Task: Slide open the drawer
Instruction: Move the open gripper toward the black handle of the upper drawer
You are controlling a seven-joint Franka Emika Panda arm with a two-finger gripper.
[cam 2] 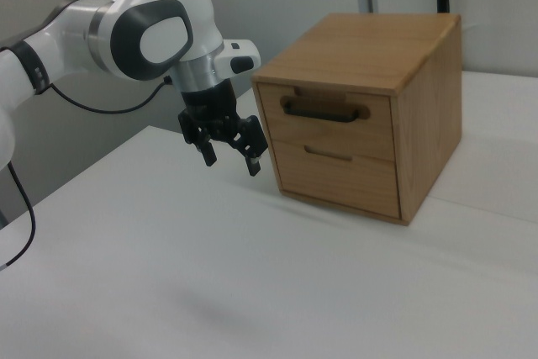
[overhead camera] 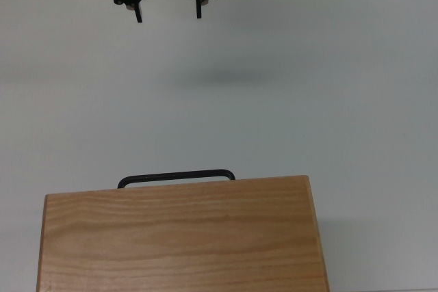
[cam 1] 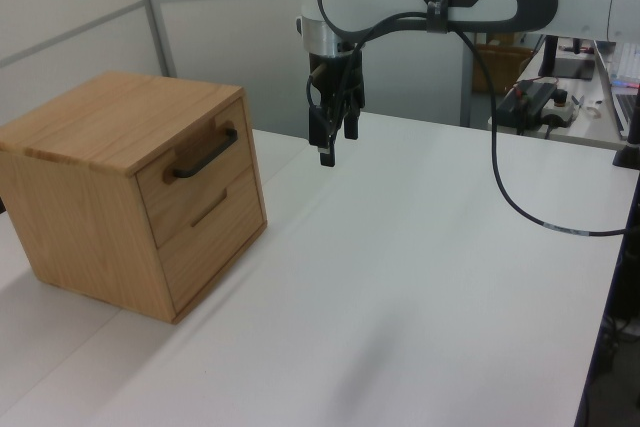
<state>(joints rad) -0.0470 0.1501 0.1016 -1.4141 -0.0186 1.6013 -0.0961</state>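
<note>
A light wood cabinet (cam 1: pixel 90 137) stands on the white table. Its upper drawer (cam 2: pixel 332 124) sits flush and shut, with a long black bar handle (overhead camera: pixel 176 176) (cam 1: pixel 205 153) (cam 2: pixel 324 110) across its front panel. A second, lower drawer front (cam 2: pixel 336 176) has only a small recess. My gripper (overhead camera: pixel 169 12) (cam 1: pixel 330 143) (cam 2: pixel 230 157) hangs above the table well away from the handle, pointing down, open with nothing between its fingers. In the top view it is at the top edge, far from the cabinet at the bottom.
The white table (overhead camera: pixel 328 100) stretches wide between gripper and cabinet. A black cable (cam 1: pixel 500 177) loops from the arm over the left view's right side. Equipment (cam 1: pixel 540 97) sits beyond the table's far edge.
</note>
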